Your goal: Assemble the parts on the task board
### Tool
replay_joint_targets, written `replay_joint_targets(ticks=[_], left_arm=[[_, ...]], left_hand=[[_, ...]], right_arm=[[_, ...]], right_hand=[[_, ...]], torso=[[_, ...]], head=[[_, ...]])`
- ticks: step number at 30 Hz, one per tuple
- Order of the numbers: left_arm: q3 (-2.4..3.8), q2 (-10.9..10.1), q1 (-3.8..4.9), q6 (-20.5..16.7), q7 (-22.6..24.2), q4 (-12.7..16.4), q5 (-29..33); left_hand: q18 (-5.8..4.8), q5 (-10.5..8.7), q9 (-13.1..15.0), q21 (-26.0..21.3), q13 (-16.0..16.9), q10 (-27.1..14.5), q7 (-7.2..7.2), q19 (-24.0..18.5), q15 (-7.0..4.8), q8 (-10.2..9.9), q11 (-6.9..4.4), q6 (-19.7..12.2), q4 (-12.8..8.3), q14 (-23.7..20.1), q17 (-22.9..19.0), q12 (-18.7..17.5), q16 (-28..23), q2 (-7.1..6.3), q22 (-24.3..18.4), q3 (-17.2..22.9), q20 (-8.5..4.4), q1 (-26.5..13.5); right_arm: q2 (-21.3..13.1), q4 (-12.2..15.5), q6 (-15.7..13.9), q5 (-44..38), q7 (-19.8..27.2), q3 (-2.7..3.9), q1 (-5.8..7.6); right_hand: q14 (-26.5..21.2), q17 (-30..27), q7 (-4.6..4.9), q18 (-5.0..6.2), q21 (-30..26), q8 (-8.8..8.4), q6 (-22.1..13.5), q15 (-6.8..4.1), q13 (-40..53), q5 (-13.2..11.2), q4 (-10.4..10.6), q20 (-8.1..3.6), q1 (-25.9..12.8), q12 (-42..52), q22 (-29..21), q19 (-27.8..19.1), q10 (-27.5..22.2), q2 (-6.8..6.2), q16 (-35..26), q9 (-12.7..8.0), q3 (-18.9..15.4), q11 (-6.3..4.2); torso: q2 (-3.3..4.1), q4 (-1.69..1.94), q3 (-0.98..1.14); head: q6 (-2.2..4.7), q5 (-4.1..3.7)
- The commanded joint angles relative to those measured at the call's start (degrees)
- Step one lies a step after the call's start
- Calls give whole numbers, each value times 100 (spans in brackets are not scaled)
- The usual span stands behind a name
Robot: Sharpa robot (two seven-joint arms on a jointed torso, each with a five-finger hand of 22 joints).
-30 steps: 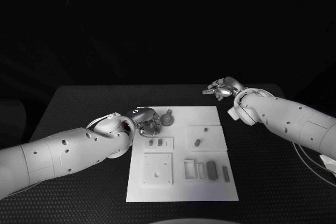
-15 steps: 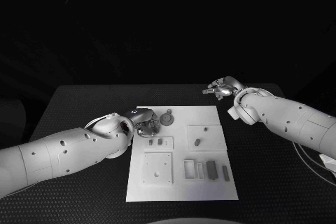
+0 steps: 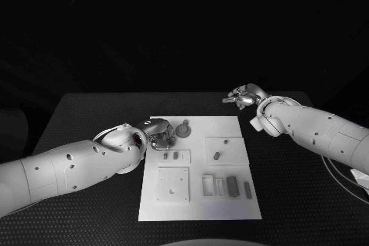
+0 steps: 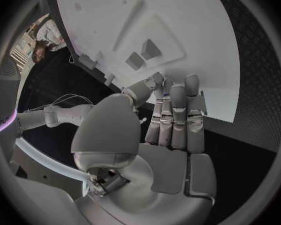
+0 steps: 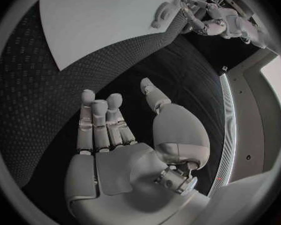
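Observation:
The white task board lies in the middle of the black table. A round grey part with a short stem lies near its far left corner and appears again as the round part. My left hand hovers at the board's left edge just beside that part, fingers straight and close together with nothing in them. Two small grey parts stand on the board ahead of it. My right hand hangs over bare table beyond the board's far right corner, its palm showing and holding nothing.
Nearer on the board sit a square plate, an upright frame and two dark bars. A raised pad with two slotted pieces is right of centre. Black table surrounds the board.

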Motion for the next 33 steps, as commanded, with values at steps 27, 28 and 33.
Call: replay_joint_targets(ticks=[27,28,33], left_arm=[[-148,55,-27,97,-56,-133,66],[-148,49,-27,83,-56,-135,70],[-147,-1,-27,7,-65,-147,73]], left_hand=[[92,12,-36,-11,-22,-56,89,-14,13,-50,60,-131,15,-6,15,-128,40,-101,117,5,-35,-2],[94,11,-43,-14,-24,-67,101,-16,18,-64,65,-159,13,-11,15,-137,40,-113,116,5,-31,0],[106,10,-69,-25,-36,-121,155,-21,37,-122,85,-277,-6,-25,19,-160,43,-171,115,4,-15,18]], right_arm=[[-14,31,72,-7,63,0,-7],[-16,33,72,-7,64,0,-7],[-37,57,86,-7,83,0,-7]], right_hand=[[3,-11,22,85,-28,37,50,-33,-11,2,-1,14,-19,43,10,-25,-874,26,33,-10,25,-32],[3,-11,22,85,-28,37,50,-33,-12,2,-1,14,-19,43,11,-25,-874,26,33,-10,25,-32],[2,-12,22,85,-29,37,49,-33,-13,2,-4,14,-17,44,11,-26,-875,22,33,-10,25,-32]], torso=[[1,-1,2],[1,-2,2],[0,-1,1]], head=[[8,-13],[10,-12],[8,-9]])
